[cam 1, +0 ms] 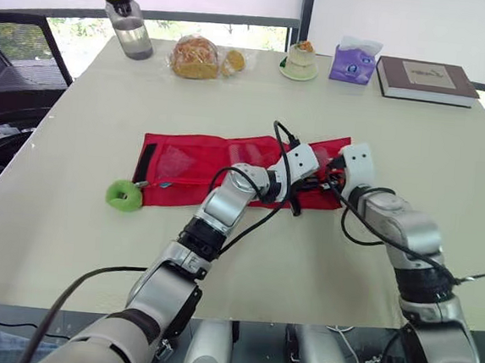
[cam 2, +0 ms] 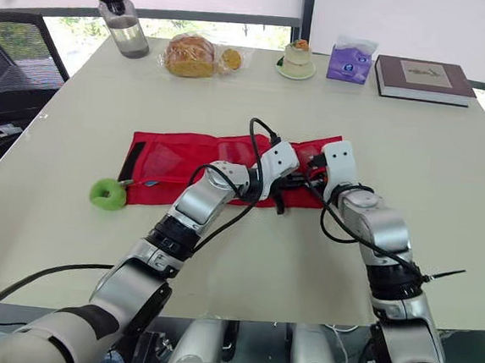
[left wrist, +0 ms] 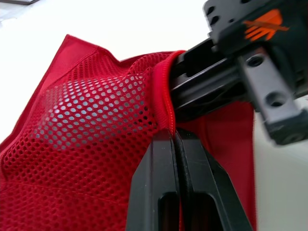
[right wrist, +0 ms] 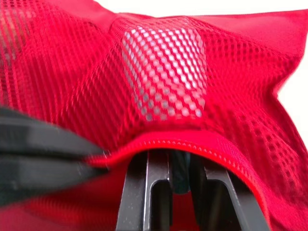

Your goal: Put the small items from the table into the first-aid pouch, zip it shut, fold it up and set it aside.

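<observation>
Head view: one red first-aid pouch (cam 1: 193,164) lies unfolded in the middle of the table (cam 1: 76,243). The left gripper (cam 1: 306,185) and right gripper (cam 1: 334,179) meet at its right end and hide that corner. One green ring (cam 1: 124,195) sits just beside its near-left corner. Five things line the far edge: bottle (cam 1: 127,20), bagged bread (cam 1: 196,57), small cake, tissue pack (cam 1: 353,62), book (cam 1: 425,79).

Left wrist view: the left jaws are pinched together on the red hem (left wrist: 166,96) of the mesh pocket (left wrist: 106,96).

Right wrist view: one white packet (right wrist: 163,72) shows inside the mesh. The hem drapes over the right gripper; I cannot tell its grip.
</observation>
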